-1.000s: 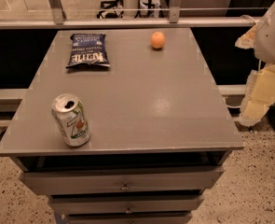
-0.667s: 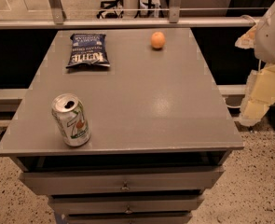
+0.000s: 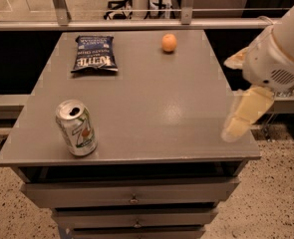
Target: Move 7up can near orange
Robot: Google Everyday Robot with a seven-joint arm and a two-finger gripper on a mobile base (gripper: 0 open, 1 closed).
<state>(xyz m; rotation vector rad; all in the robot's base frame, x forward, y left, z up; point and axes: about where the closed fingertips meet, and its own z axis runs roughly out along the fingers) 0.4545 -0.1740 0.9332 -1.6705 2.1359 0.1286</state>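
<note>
The 7up can (image 3: 76, 128) stands upright at the front left of the grey table (image 3: 151, 98), its silver top opened. The orange (image 3: 169, 42) sits at the far side of the table, right of centre, far from the can. My gripper (image 3: 242, 112) hangs at the table's right front edge on the white arm (image 3: 276, 59). It is well to the right of the can, nearer than the orange, and touches neither.
A dark blue chip bag (image 3: 93, 54) lies flat at the far left of the table. Drawers (image 3: 131, 195) run under the table front. A rail and posts (image 3: 136, 24) stand behind the table. Speckled floor lies to the right.
My arm and gripper have moved left, from beside the table to over its right front edge. The can, orange and chip bag have not moved.
</note>
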